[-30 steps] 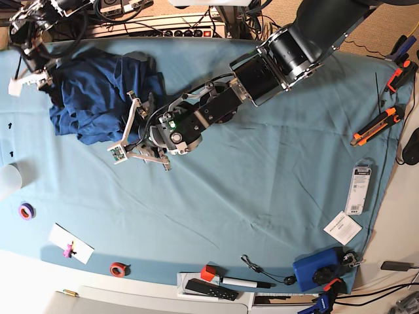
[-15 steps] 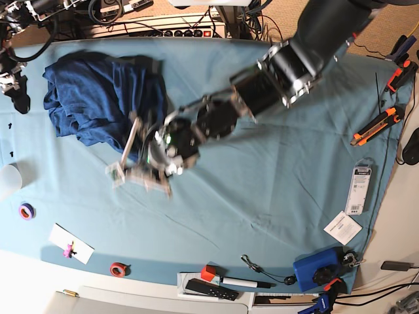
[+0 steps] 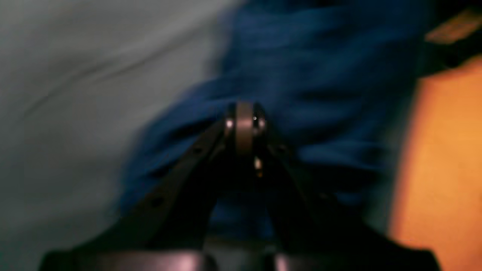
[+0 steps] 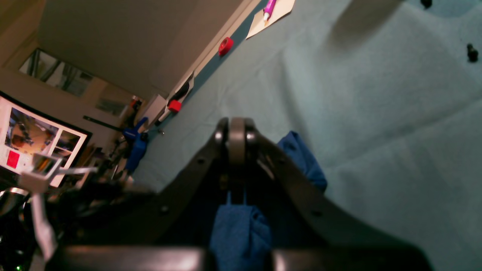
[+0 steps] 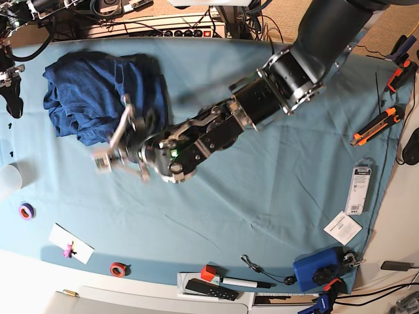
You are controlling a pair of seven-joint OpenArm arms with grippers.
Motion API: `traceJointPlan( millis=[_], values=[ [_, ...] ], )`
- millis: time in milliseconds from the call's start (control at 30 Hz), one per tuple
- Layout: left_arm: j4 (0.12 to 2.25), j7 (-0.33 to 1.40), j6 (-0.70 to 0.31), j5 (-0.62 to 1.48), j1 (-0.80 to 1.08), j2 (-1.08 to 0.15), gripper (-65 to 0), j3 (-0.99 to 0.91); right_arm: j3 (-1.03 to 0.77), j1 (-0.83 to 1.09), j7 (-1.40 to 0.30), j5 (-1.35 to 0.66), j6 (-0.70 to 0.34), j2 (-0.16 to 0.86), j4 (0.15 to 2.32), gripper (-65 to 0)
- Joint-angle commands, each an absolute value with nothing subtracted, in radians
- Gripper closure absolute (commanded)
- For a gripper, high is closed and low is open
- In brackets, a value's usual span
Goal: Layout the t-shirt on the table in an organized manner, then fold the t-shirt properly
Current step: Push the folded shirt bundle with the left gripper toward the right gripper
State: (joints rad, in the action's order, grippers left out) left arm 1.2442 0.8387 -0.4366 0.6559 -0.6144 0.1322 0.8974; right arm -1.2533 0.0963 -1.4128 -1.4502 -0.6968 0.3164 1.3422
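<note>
The dark navy t-shirt (image 5: 98,95) lies bunched at the table's (image 5: 275,190) back left. My left gripper (image 5: 111,140) is at the shirt's near right edge. In the blurred left wrist view its jaws (image 3: 244,120) are shut, with blue folds (image 3: 320,86) right behind the tips; I cannot tell if fabric is pinched. My right gripper (image 5: 10,82) is at the table's left edge, left of the shirt. In the right wrist view it is shut (image 4: 237,131) and empty, with a bit of the shirt on the table visible between its fingers.
A white cup (image 5: 8,178), purple tape (image 5: 26,210), a paper card (image 5: 71,243) and red tape (image 5: 118,269) lie front left. A remote and marker (image 5: 216,286) sit at the front edge. Cutters (image 5: 374,125), a packet (image 5: 361,186) and a blue tool (image 5: 317,269) line the right side.
My left gripper has swung left and slightly back along the shirt's near edge. My right gripper moved left toward the table edge, and the shirt's left side spread out leftward.
</note>
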Motion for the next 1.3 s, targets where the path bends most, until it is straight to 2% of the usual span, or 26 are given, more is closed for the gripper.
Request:
traceJointPlan(
  millis=[0, 100, 233, 400, 533, 633, 867, 1100, 1267],
  values=[
    [1.261, 0.819, -0.454, 0.689, -0.622, 0.157, 0.0, 0.886, -1.243, 0.1, -1.396, -1.484, -0.698, 0.326, 1.361, 0.0],
    [1.261, 0.785, -0.481, 0.709, -0.56, 0.157, 0.0, 0.886, -1.19, 0.106, -1.396, -1.484, -0.698, 0.289, 1.361, 0.0],
    [1.261, 0.701, -0.46, 0.623, -0.512, 0.157, 0.0, 0.886, -1.079, 0.105, -1.396, -1.484, -0.698, 0.245, 1.361, 0.0],
    [1.26, 0.679, -0.327, 0.503, -0.506, 0.157, 0.0, 0.886, -0.953, 0.105, -1.396, -1.484, -0.698, 0.186, 1.361, 0.0],
    [1.26, 0.681, -0.208, 0.402, -0.5, 0.157, 0.0, 0.886, -0.929, 0.105, -1.396, -1.484, -0.698, 0.152, 1.361, 0.0],
    [1.26, 0.694, -0.149, 0.358, -0.495, 0.157, 0.0, 0.886, -0.931, 0.105, -1.396, -1.468, -0.698, 0.156, 1.361, 0.0],
    [1.26, 0.727, -0.028, 0.223, -0.496, 0.147, 0.0, 0.886, -0.931, 0.105, -1.396, -1.191, -0.698, 0.164, 1.361, 0.0],
    [1.261, 0.726, 0.036, 0.104, -0.509, 0.146, 0.0, 0.885, -0.931, 0.097, -1.375, -1.188, -0.698, 0.189, 1.361, 0.0],
    [1.261, 0.726, 0.06, 0.109, -0.538, 0.147, 0.0, 0.88, -0.931, 0.096, -1.363, -1.231, -0.698, 0.292, 1.362, 0.0]
  ],
)
